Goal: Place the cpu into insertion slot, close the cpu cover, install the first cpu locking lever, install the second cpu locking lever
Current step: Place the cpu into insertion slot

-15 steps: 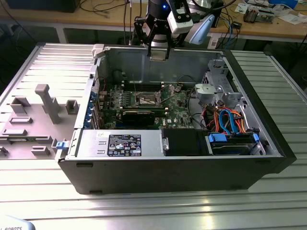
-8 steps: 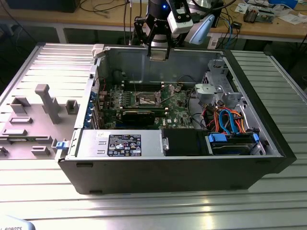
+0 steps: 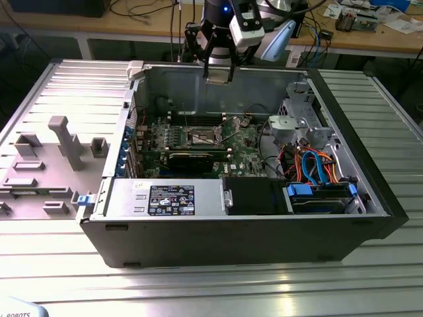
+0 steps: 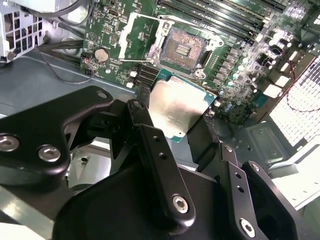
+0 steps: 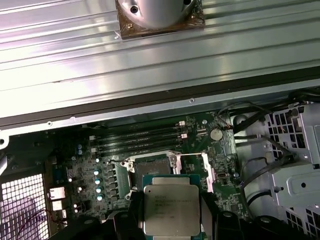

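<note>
Second wrist view shows the jaws clamped on two opposite edges of the cpu (image 4: 176, 107), silvery top facing the camera. The chip hangs in the air over the motherboard (image 4: 100, 30), well apart from the insertion slot (image 4: 183, 47), whose dark centre lies bare. The cpu cover (image 4: 136, 34) is swung open just beside the slot. In the exterior view the jaws hover toward twelve o'clock of the slot, near the far rim of the open computer case (image 3: 231, 238) resting on the desk (image 3: 330, 290).
</note>
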You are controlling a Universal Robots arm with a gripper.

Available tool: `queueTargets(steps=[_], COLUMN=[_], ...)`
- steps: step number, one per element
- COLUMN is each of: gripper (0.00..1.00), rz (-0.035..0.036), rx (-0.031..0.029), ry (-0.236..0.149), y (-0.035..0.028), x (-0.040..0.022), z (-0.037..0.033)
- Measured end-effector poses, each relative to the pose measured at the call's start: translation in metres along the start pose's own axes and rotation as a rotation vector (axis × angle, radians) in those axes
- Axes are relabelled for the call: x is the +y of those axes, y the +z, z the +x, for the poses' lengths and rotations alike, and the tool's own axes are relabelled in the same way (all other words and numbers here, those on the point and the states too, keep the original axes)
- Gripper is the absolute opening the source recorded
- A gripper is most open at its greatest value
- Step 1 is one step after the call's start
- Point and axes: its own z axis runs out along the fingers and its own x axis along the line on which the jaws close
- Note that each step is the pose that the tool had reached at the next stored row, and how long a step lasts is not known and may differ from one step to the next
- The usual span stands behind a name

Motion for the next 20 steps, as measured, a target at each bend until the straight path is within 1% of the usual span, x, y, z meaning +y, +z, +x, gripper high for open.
queueTargets(steps=[2, 4, 6, 9, 11, 20], gripper=[0.54, 0.54, 0.54, 0.54, 0.54, 0.54], rz=[-0.0008, -0.0013, -0.0022, -0.0029, -0.0031, -0.0031], rx=[-0.0034, -0.0059, -0.0102, -0.0132, -0.0139, -0.0140], ry=[0.038, 0.066, 0.114, 0.148, 0.155, 0.156], y=[0.0001, 0.0002, 0.0003, 0.0003, 0.0003, 0.0004], x=[0.0000, 0.0000, 0.0000, 0.0000, 0.0000, 0.0000], z=[0.0000, 0.0000, 0.0000, 0.0000, 0.0000, 0.0000])
